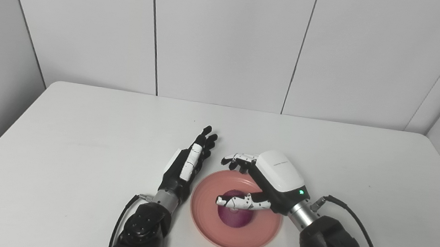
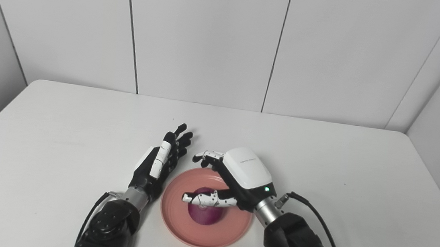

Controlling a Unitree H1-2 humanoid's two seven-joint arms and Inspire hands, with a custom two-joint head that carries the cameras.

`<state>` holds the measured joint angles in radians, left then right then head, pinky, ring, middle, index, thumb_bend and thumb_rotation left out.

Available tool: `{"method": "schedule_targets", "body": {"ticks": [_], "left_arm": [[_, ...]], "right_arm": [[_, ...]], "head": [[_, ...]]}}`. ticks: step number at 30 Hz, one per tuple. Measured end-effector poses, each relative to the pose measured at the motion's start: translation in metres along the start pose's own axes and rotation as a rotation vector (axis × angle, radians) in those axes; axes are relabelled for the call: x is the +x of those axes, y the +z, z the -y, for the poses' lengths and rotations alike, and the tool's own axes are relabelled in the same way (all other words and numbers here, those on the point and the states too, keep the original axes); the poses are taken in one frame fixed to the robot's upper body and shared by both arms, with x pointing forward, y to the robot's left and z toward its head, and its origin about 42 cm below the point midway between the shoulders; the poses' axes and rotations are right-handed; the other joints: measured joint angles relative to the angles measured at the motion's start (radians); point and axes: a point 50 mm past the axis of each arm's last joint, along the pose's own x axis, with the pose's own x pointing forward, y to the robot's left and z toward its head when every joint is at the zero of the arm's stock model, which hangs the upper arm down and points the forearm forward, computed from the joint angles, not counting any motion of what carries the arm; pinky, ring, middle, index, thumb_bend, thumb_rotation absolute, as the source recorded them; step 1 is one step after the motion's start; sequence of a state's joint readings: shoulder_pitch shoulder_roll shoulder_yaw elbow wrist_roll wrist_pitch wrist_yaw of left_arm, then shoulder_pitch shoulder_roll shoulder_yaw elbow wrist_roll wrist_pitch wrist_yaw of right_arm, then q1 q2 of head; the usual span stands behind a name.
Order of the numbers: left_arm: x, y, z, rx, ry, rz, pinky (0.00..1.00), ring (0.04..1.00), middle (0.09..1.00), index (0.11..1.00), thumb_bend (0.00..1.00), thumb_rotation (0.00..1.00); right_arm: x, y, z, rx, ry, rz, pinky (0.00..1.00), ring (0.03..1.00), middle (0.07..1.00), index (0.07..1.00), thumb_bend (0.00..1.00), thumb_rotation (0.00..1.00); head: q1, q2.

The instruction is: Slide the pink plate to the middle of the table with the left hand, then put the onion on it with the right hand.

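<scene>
Pink and round, the plate (image 1: 234, 225) lies flat near the table's (image 1: 80, 146) front middle, so we see no long axis to it. Just left of its rim our left hand (image 1: 187, 165) stands edge-up, fingers straight, together and pointing away toward the wall, holding nothing. On the plate's centre sits the purple onion (image 1: 234, 213), roundish; which way its tip points we cannot tell. Our right hand (image 1: 262, 182) hovers above it, palm down, thumb stretched across the onion's top, fingers curled over the plate's far rim, apart and gripping nothing.
</scene>
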<state>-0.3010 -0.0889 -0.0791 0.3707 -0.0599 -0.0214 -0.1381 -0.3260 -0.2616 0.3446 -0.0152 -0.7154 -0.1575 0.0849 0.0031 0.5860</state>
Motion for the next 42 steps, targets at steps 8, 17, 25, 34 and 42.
{"method": "schedule_targets", "body": {"ticks": [8, 17, 25, 34, 42], "left_arm": [[0.0, 0.0, 0.0, -0.008, 0.0, 0.001, 1.0, 0.944, 0.954, 0.975, 0.79, 1.0], [0.0, 0.0, -0.001, 0.004, 0.009, 0.003, 1.0, 0.949, 0.949, 0.977, 0.79, 1.0], [0.0, 0.005, -0.005, 0.063, 0.113, 0.092, 1.0, 0.998, 0.994, 1.0, 0.78, 1.0], [-0.009, 0.012, -0.005, 0.125, 0.205, 0.223, 1.0, 1.0, 1.0, 1.0, 0.76, 1.0], [-0.032, 0.014, -0.007, 0.118, 0.238, 0.183, 1.0, 1.0, 1.0, 1.0, 0.77, 1.0]], "right_arm": [[0.002, -0.016, 0.018, 0.431, -0.241, -0.068, 0.82, 0.843, 0.846, 0.837, 0.87, 1.0], [-0.018, -0.055, -0.016, 0.711, -0.307, -0.296, 1.0, 1.0, 0.997, 0.994, 0.89, 1.0], [-0.037, -0.077, -0.037, 0.86, -0.37, -0.424, 1.0, 1.0, 1.0, 1.0, 0.89, 1.0], [-0.043, -0.076, -0.037, 0.975, -0.485, -0.441, 1.0, 1.0, 1.0, 1.0, 0.87, 1.0], [-0.049, -0.07, -0.042, 1.042, -0.459, -0.441, 1.0, 1.0, 1.0, 1.0, 0.86, 1.0]], "head": [[-0.006, -0.009], [-0.006, -0.012], [-0.011, -0.015], [-0.014, -0.012], [-0.017, -0.009]]}}
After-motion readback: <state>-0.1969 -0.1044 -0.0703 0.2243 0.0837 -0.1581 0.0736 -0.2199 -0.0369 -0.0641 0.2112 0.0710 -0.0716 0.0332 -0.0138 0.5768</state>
